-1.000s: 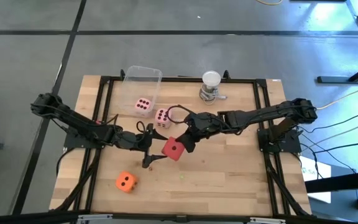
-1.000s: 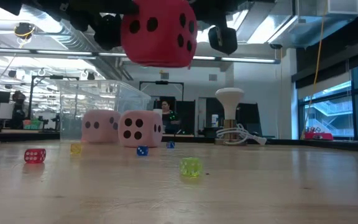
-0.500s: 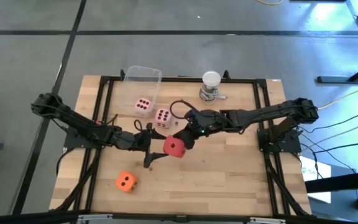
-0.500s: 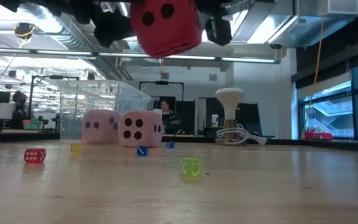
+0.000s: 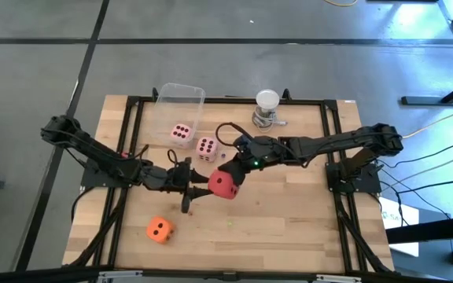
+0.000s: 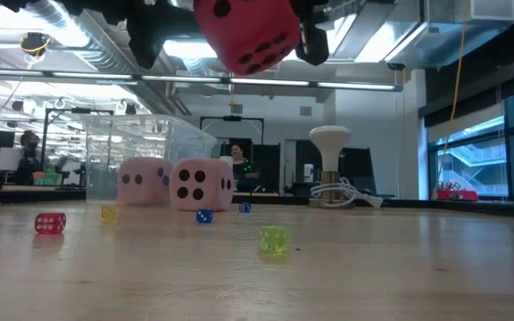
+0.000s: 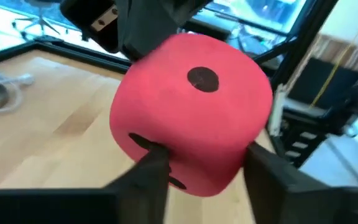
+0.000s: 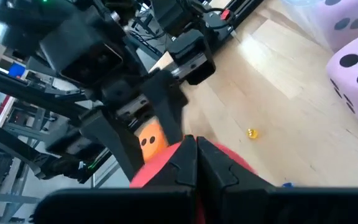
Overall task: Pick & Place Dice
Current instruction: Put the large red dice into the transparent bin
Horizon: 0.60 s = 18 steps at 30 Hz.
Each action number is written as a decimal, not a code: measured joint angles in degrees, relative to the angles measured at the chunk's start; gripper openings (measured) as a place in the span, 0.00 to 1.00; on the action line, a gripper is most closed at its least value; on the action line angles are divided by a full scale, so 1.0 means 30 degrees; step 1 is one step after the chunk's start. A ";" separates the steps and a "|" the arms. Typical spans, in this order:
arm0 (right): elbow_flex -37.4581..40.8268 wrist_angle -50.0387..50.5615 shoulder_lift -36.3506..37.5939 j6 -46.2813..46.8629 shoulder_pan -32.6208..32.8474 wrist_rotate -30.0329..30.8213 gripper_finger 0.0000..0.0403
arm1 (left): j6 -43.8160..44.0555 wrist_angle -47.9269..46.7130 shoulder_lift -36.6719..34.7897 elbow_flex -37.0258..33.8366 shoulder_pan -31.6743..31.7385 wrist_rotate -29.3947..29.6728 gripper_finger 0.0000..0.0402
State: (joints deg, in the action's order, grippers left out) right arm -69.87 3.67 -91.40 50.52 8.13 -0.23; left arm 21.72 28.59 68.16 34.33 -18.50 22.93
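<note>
The red die hangs above the table's middle, high up in the low view. My left gripper comes at it from the table's left and is closing on it. My right gripper reaches in from the right and is shut on it. One pale pink die rests on the wood. The other pink die sits at the clear box. The orange die lies on the table near the front left. My left gripper is closing on the red die with its two fingers, one on each of two opposite sides. The fingers lie level and come from the table's left. The die is lifted clear of the table and tilted. My right gripper pinches a small bit of the die's upper surface between its shut fingertips. The fingers slant downward from the table's right. The die hangs below them, clear of the table.
A white round-topped object on a metal base stands at the far edge. Several tiny dice lie on the wood: a red one, a yellow one, a blue one and a green one. Black frame rails line the table's sides.
My left gripper is closing from wide open onto the red die's sides and has rolled a little. The die, held all along by my right gripper, has turned in the air and tipped, showing other faces, and sits slightly higher.
</note>
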 joint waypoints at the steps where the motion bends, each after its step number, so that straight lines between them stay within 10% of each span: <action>1: 0.0007 0.0046 -0.0015 0.0004 0.0054 -0.0003 0.00 | 0.0284 0.0203 0.0000 0.0032 0.0000 -0.0146 0.26; 6: 0.0058 0.0232 -0.0093 0.0009 0.0352 -0.0299 0.00 | 0.0688 0.2034 -0.0075 0.0124 0.0023 -0.0489 0.02; 18: 0.0058 0.0491 -0.0093 0.0009 0.0879 0.0219 0.00 | 0.1321 0.0488 -0.0073 0.0107 -0.0209 -0.1063 0.00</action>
State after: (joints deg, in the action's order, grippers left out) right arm -69.69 5.15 -91.68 50.54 10.76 0.43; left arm 25.69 30.06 67.94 34.65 -19.13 19.74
